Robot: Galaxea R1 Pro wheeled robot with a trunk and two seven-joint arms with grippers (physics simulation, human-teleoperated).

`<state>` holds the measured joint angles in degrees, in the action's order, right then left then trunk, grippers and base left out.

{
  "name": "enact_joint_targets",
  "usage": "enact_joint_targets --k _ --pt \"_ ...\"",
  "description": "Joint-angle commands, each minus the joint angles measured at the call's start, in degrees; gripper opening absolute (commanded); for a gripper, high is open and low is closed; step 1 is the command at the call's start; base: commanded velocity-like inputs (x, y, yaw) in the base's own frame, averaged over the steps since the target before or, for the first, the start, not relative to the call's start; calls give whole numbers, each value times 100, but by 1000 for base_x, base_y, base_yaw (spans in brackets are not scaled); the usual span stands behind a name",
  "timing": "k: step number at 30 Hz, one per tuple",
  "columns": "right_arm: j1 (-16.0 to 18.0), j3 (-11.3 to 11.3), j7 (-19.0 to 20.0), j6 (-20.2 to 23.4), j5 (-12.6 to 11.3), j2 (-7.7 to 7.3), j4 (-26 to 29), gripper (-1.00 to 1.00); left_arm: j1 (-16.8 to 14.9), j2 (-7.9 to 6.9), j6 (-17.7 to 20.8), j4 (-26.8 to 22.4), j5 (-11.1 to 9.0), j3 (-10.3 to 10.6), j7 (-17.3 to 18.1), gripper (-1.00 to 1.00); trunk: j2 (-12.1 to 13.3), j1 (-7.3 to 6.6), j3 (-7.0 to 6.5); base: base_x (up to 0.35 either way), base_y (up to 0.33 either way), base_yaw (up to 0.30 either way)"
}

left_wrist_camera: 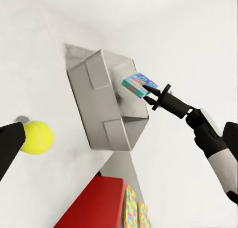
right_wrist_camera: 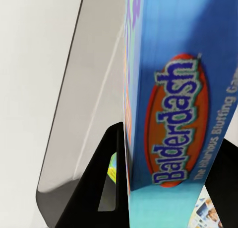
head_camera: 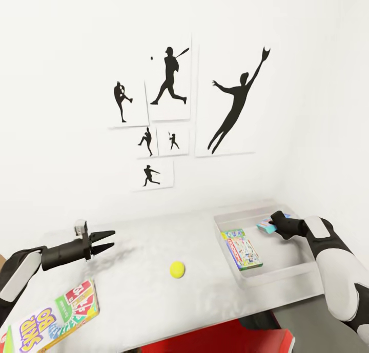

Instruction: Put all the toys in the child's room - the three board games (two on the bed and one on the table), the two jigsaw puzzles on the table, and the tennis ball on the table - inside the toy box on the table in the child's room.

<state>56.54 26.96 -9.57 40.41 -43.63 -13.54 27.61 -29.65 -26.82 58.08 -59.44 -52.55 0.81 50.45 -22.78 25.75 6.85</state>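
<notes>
Right claw point(head_camera: 277, 224) is clamped on the light blue board game point(head_camera: 267, 225), a flat cardboard box held edge-up over the far right part of the toy box point(head_camera: 277, 272). In the right wrist view the box's point(right_wrist_camera: 173, 114) glossy blue edge reads "Balderdash" in an orange oval, pinched between two black fingers point(right_wrist_camera: 94, 188). The left wrist view shows the same grip from the side: box point(left_wrist_camera: 139, 84) at the tip of the right claw point(left_wrist_camera: 148, 95), above the bin point(left_wrist_camera: 101, 104), not touching its floor as far as I can tell.

Left claw point(head_camera: 105, 241) is part open, its two tapered black fingers spread in a narrow V, holding nothing. It hovers over the left half of the desk point(head_camera: 138, 281), well apart from the ball.

Toy box is translucent pale grey plastic, shallow, with low flared walls, and sits at the desk's right end. The green-edged board game point(head_camera: 242, 248) with multicolour print lies flat inside, along the bin's left wall.

Tennis ball point(head_camera: 177, 269) is small, fuzzy and yellow-green. It rests on the bare desk top between the left claw and the bin, about midway between the front and back edges; it also shows in the left wrist view point(left_wrist_camera: 35, 137).

The yellow-green-red board game point(head_camera: 51, 317) with orange edges lies flat at the desk's front left corner, printed "Skip-Bo".

Desk surface is pale grey-white, smooth and matte. White wall behind it carries black baseball-player silhouettes point(head_camera: 171, 76).
</notes>
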Motion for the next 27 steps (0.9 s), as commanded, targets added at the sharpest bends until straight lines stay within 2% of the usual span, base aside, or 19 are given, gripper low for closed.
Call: enact_joint_targets --k 1,8,27 --pt "6 20 -54 19 -65 8 8 -100 -6 8 14 -135 -6 11 41 100 -13 4 23 0 0 0" --pt "9 20 -56 24 -72 30 13 -100 -5 127 12 -532 -18 16 151 100 -13 4 88 0 0 0" --pt "93 29 -90 35 -119 -18 8 -100 -5 125 19 -561 -19 25 166 100 -13 4 265 0 0 0"
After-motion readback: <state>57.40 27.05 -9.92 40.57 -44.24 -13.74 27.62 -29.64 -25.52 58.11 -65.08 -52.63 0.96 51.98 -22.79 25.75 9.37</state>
